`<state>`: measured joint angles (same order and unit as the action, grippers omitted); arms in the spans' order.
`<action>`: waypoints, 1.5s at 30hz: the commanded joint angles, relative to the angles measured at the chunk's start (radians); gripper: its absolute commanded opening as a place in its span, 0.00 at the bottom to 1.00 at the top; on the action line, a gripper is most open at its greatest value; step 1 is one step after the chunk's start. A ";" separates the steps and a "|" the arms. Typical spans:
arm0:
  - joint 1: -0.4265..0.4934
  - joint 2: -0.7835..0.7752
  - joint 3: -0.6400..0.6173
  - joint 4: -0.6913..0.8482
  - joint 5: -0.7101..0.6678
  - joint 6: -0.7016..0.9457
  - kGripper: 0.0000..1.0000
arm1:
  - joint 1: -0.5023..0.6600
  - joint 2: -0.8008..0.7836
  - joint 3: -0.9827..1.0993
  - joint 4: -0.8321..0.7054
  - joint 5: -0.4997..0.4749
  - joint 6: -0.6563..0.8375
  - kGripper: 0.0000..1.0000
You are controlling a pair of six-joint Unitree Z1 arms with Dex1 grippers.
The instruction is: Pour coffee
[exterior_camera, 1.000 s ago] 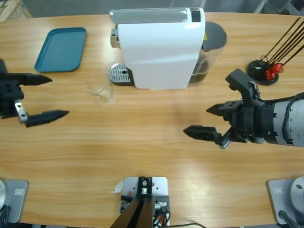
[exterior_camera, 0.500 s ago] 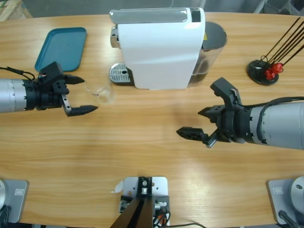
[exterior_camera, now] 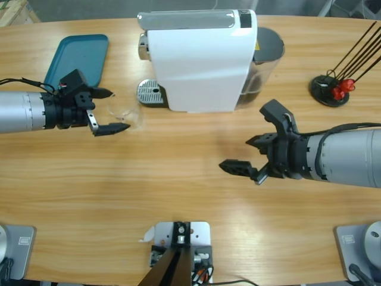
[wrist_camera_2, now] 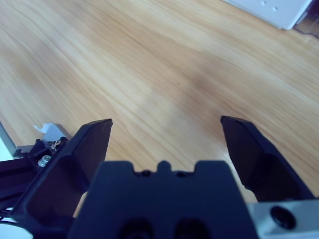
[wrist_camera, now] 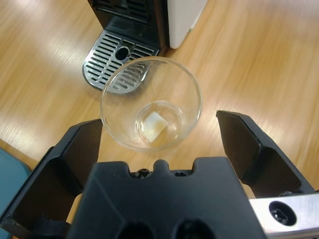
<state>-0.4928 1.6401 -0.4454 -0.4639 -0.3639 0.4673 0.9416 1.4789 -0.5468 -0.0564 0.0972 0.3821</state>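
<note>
glass (wrist_camera: 151,103) looks empty only from left wrist; both arms' jaws spread apart.

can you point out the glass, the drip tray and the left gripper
glass (wrist_camera: 151,104), left wrist view, on its clear side wall near the base
drip tray (wrist_camera: 110,62), left wrist view, on its slotted metal grille
left gripper (exterior_camera: 109,111), high view, midway between its open jaws' tips

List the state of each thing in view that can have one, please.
glass: upright, no coffee inside, between the jaws, not yet gripped
left gripper: open
right gripper: open, holds nothing
coffee machine: nothing on its drip tray
blue tray: nothing on it
red capsules: on the stand
</note>
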 commanded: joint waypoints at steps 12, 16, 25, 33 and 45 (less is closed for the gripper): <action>0.014 0.109 0.028 -0.126 -0.024 -0.079 0.99 | 0.003 0.055 0.030 -0.027 0.006 -0.010 1.00; 0.017 0.131 0.029 -0.150 -0.023 -0.089 0.84 | 0.003 0.060 0.030 -0.037 0.009 -0.010 1.00; 0.030 0.122 0.044 -0.155 -0.013 -0.142 0.01 | 0.003 0.068 0.030 -0.048 0.013 -0.010 1.00; 0.030 0.109 0.064 -0.190 -0.009 -0.125 0.00 | 0.003 0.070 0.037 -0.058 0.015 -0.010 1.00; 0.032 -0.047 -0.049 -0.048 0.001 -0.119 0.00 | 0.003 0.100 0.036 -0.085 0.018 -0.009 1.00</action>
<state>-0.4774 1.6470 -0.4583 -0.5770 -0.3694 0.3374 0.9416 1.5326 -0.5382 -0.1136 0.0972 0.3821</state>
